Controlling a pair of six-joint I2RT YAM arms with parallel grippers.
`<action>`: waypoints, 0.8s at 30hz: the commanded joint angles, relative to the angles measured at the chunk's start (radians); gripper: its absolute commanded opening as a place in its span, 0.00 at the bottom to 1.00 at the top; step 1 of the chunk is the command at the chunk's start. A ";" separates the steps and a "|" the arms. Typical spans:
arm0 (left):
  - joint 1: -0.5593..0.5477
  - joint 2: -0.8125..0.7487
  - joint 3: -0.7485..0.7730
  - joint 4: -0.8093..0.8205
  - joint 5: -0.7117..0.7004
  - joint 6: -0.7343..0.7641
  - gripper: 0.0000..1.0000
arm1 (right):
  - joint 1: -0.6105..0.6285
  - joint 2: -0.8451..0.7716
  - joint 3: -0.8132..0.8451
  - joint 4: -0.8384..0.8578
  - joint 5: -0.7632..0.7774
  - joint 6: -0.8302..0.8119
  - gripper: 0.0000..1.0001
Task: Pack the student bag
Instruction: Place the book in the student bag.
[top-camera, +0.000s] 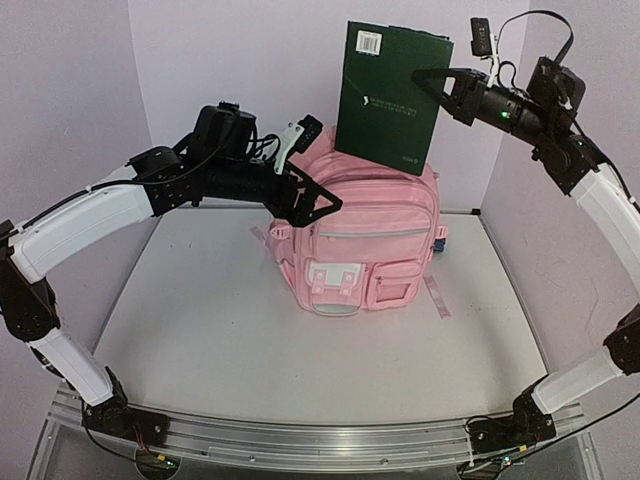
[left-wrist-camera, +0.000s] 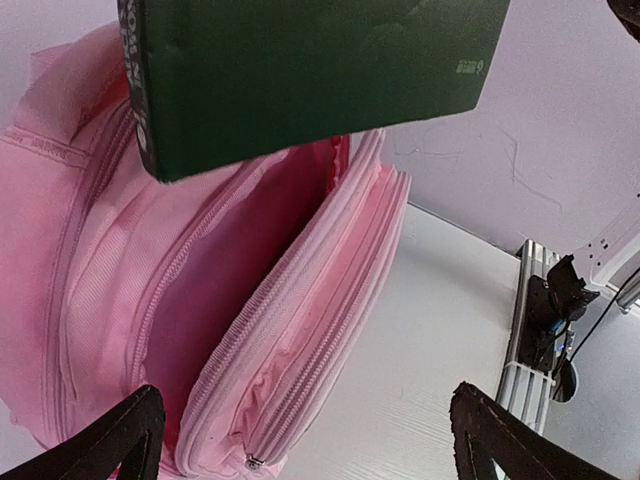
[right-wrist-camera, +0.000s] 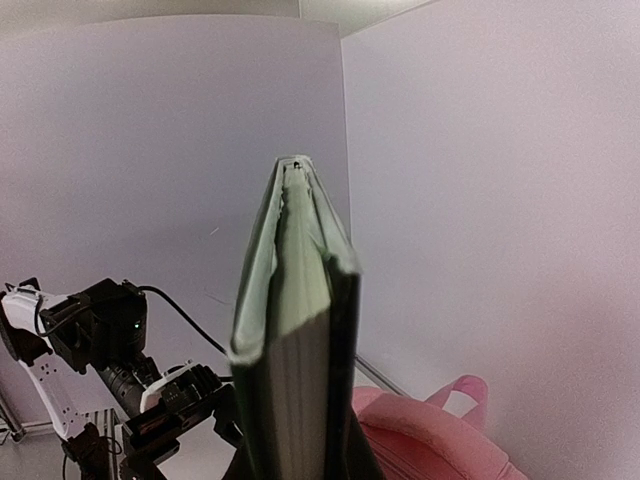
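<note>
White table (top-camera: 200, 330) bears the bag (top-camera: 370, 240), mouth open below the book (top-camera: 390, 95) pinched in the right gripper (top-camera: 432, 92). Left gripper (top-camera: 318, 205) stands wide, empty; insertion seems next, needing a straight lowering.

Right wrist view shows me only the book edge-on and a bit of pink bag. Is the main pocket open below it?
Observer: Yes. On the bag, the main pocket is unzipped, its red-pink inside showing in the left wrist view.
Operator: Is the book inside yet?
Observer: No. The book, gripped at its edge by the right tool, hangs above the opening; the pocket's inside shows under its lower edge.
Operator: And the left tool?
Observer: The left tool is wide open near the bag's top, gripping nothing.
</note>
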 joint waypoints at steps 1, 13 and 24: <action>0.005 0.008 0.067 -0.008 -0.037 0.055 1.00 | -0.013 0.002 0.062 0.116 -0.053 0.022 0.00; 0.004 0.075 0.067 -0.102 0.172 0.045 1.00 | -0.110 0.038 0.060 0.110 -0.233 0.043 0.00; 0.004 0.039 -0.059 -0.148 0.333 0.033 0.89 | -0.183 0.069 0.077 -0.004 -0.433 -0.033 0.00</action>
